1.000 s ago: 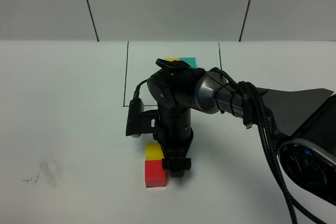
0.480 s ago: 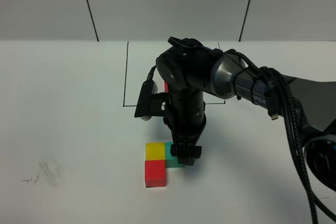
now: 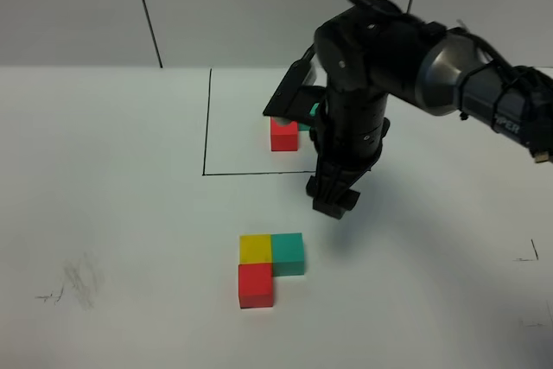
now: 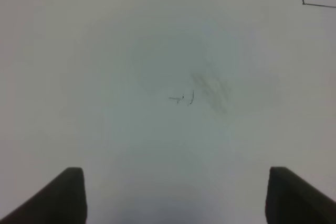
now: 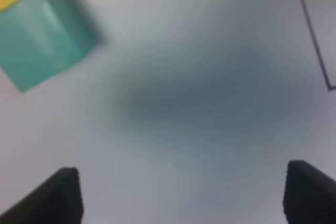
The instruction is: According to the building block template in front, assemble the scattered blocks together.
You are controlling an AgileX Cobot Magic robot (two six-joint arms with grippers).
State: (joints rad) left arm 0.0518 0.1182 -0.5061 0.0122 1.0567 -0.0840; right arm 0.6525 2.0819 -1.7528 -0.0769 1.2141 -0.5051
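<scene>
**Q:** What lies under you?

**A:** The white tabletop (image 3: pixel 112 213), the broadest thing here. On it a thin black outline (image 3: pixel 207 127) frames the building block template (image 3: pixel 283 134); my right arm hides most of that, so I see only its red cube and a sliver of teal. Nearer the front, well apart from the frame, sit the scattered blocks (image 3: pixel 270 267), and they touch one another: the yellow cube (image 3: pixel 256 249) with the teal cube (image 3: pixel 289 253) beside it and the red cube (image 3: pixel 256 286) in front of the yellow. That makes an L, which I judge matches the template as far as I can see it.

**Q:** And your pincers?

**A:** My right pincer (image 3: pixel 335 200) hangs above the bare tabletop between the frame and the blocks, spread wide and carrying nothing. My left pincer (image 4: pixel 173 195) is spread too, over bare tabletop with a faint smudge (image 4: pixel 210 90).

**Q:** How would the cubes handle?

**A:** They look small, matte and stiff, so probably light and not slippery, and unlikely to break. I would take one across two flat opposite faces, squarely. A light nudge could slide its neighbours, so I would be careful.
</scene>
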